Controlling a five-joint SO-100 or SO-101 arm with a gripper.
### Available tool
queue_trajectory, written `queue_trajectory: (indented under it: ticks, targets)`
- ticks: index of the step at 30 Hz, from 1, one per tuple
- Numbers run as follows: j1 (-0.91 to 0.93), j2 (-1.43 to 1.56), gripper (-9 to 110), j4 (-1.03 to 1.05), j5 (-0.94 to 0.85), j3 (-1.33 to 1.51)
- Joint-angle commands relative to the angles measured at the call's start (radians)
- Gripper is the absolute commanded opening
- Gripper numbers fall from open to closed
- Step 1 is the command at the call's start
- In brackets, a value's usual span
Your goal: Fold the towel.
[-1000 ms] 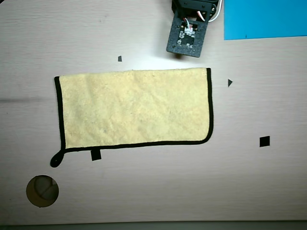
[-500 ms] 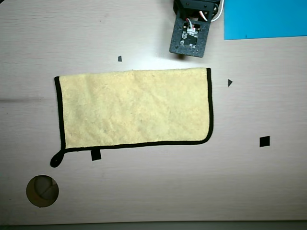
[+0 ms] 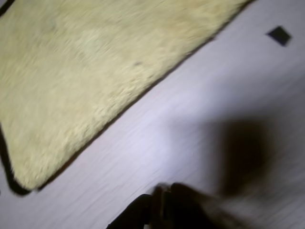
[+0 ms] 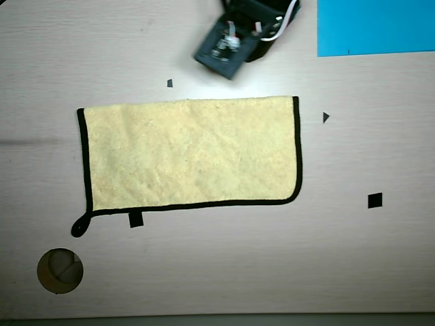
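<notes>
A yellow towel point(image 4: 190, 153) with black trim lies flat on the pale table, spread as a wide rectangle with a small black loop point(image 4: 79, 226) at its lower left corner. In the wrist view the towel point(image 3: 95, 81) fills the upper left, blurred. My gripper point(image 4: 219, 58) hovers above the table just beyond the towel's top edge, apart from it. In the wrist view its dark fingers point(image 3: 159, 193) enter from the bottom edge, close together with nothing between them, over bare table.
A blue sheet point(image 4: 377, 27) lies at the top right. Small black tape marks point(image 4: 374, 200) point(image 4: 136, 219) point(image 4: 325, 117) point(image 4: 170, 83) dot the table; one shows in the wrist view point(image 3: 279, 35). A round hole in the table is at the lower left.
</notes>
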Motion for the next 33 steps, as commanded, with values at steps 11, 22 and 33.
queue_trajectory:
  ticks: [11,22,33]
  targets:
    - [0.382,-0.950,19,-0.353,0.641,-0.664]
    - [0.477,-1.397,21,-0.551,0.811,-0.962]
    - [0.543,-1.628,21,-0.583,0.762,-1.103]
